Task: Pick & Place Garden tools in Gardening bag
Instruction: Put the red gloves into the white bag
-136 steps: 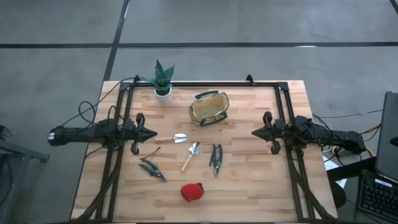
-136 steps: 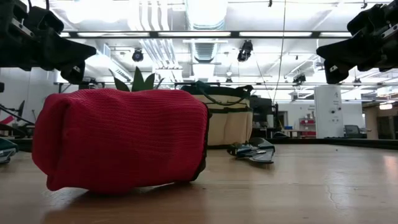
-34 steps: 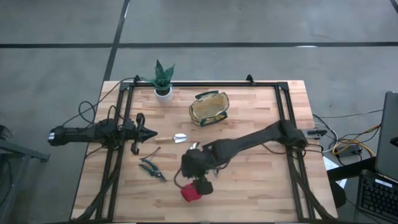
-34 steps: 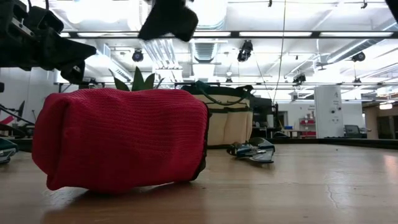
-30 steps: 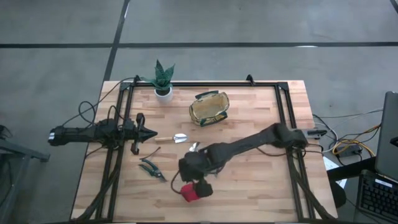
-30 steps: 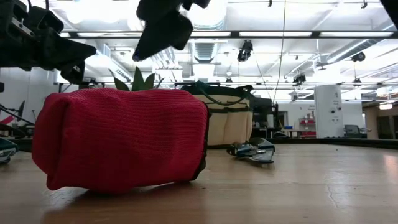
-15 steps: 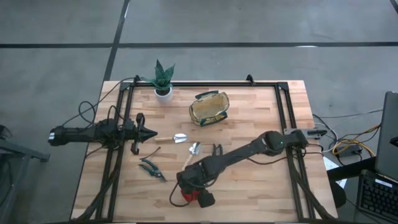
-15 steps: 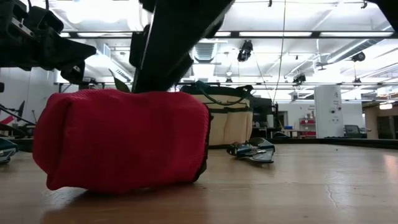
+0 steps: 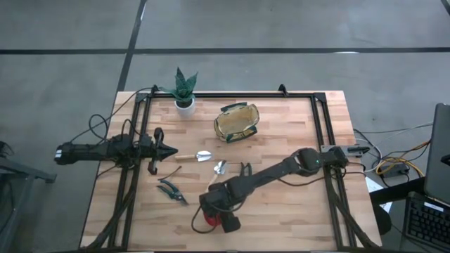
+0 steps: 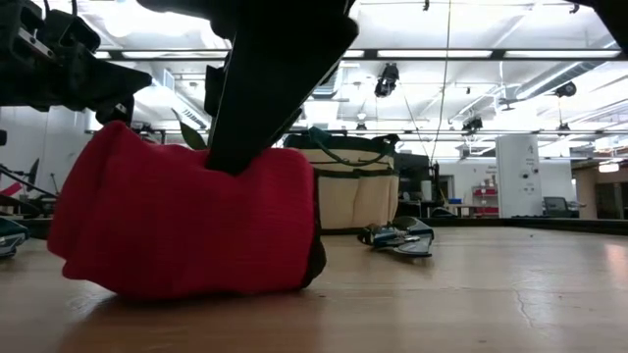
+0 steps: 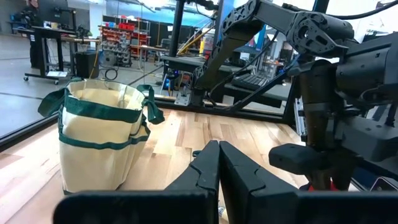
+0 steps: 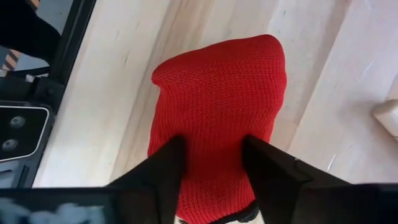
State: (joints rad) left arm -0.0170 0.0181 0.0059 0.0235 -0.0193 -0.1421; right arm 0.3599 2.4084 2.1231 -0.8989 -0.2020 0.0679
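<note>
The red soft item (image 12: 217,93) lies on the table near its front edge, and also shows in the low view (image 10: 177,226) and the high view (image 9: 208,221). My right gripper (image 12: 211,155) stands over it, shut on it. My left gripper (image 9: 171,151) is shut and empty, held above the table's left side. The tan bag with green trim (image 9: 237,121) stands upright at the far middle. Two trowels (image 9: 200,156) (image 9: 219,169) and one pair of shears (image 9: 172,190) lie flat. The other shears (image 9: 244,170) lie partly under my right arm. My right gripper pinches the red soft item's knit body (image 12: 211,134) between its two fingers (image 12: 168,165), toward the black-trimmed end (image 12: 245,211). The fingers come from above, pointing down. The top is dented in under them (image 10: 231,167). The item's underside rests on the table.
A green plant in a white pot (image 9: 184,91) stands at the far left. A dark frame (image 9: 232,95) runs along the table's far and side edges. Bare wood lies to the right of the bag and near the front right corner.
My right gripper has moved toward the table's near edge and down onto the red soft item, sinking into its top and taking hold. The item has bunched up: its top is dented, one end has risen, and its underside stays on the table.
</note>
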